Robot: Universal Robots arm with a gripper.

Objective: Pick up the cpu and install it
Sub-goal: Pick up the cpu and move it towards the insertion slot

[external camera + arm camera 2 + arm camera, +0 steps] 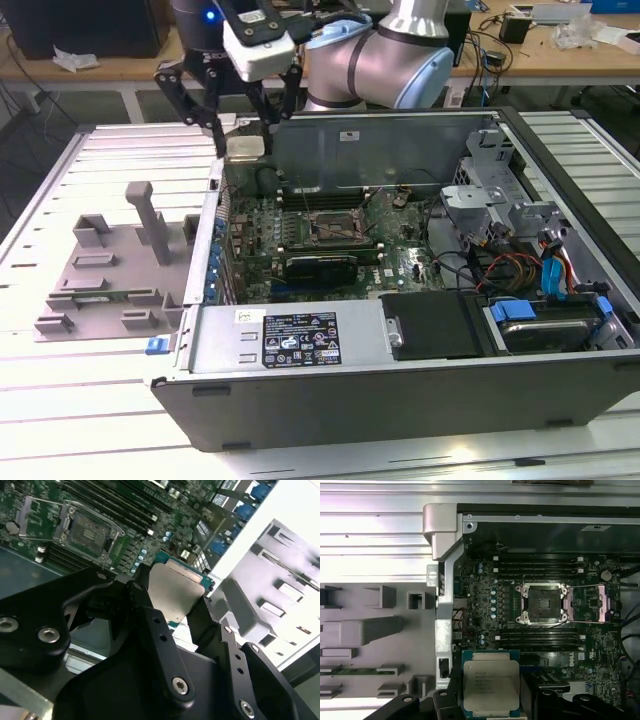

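Observation:
The cpu [245, 147], a small square chip with a pale silvery top, hangs in the air above the far corner of the open computer case [400, 400], on the exterior view's left. My gripper [245, 135] is shut on it, one black finger at each of two opposite edges. The chip shows between the fingers in both wrist views [175, 592] [491, 685], its metal top towards the cameras. The dark square socket [332, 230] [544, 604] lies bare on the green motherboard, its metal load plate [590, 602] swung aside. The cpu is well short of the socket and above it.
A grey plastic fixture [110, 270] with upright blocks lies on the slatted table at the exterior view's left, beside the case. Inside the case are memory slots [540, 565], a drive cage [480, 200], cables [520, 265] and a black cover [435, 325].

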